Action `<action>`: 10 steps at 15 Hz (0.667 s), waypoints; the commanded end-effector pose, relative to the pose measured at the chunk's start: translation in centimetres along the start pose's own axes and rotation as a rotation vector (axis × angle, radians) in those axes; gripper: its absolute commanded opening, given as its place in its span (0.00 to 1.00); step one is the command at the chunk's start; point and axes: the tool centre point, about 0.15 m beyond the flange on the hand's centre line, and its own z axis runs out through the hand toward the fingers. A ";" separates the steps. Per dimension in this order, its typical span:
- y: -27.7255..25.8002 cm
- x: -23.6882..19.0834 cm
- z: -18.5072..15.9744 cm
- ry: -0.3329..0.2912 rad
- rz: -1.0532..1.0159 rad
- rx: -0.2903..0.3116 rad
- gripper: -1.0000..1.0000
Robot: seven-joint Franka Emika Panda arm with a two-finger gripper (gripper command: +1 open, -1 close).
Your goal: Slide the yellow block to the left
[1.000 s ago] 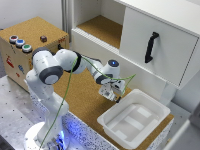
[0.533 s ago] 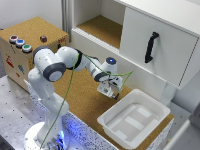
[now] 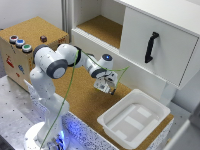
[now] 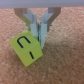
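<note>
Since half a second ago the arm has swung slightly toward the exterior view's left, carrying the claw (image 3: 106, 86) a little farther from the white tray (image 3: 157, 106). In the exterior view the claw hangs low over the cork counter (image 3: 80, 102), between the tray and the arm's white base, with the cabinet door and its black handle (image 3: 151, 47) beyond it. A thin yellow-green cable (image 3: 67, 95) trails from the wrist down past the base. In the wrist view the yellow block (image 4: 28, 45), marked with dark strokes on its upper face, lies on the cork just before the fingers (image 4: 43, 31), which stand close together with only a narrow gap, closed on nothing; one fingertip touches the block's edge.
</note>
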 end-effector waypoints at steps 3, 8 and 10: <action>-4.0 2.2 -0.8 -0.053 -0.076 0.050 0.00; -4.2 2.0 -2.5 -0.030 -0.123 0.006 1.00; -4.2 1.2 -3.5 -0.018 -0.087 -0.004 1.00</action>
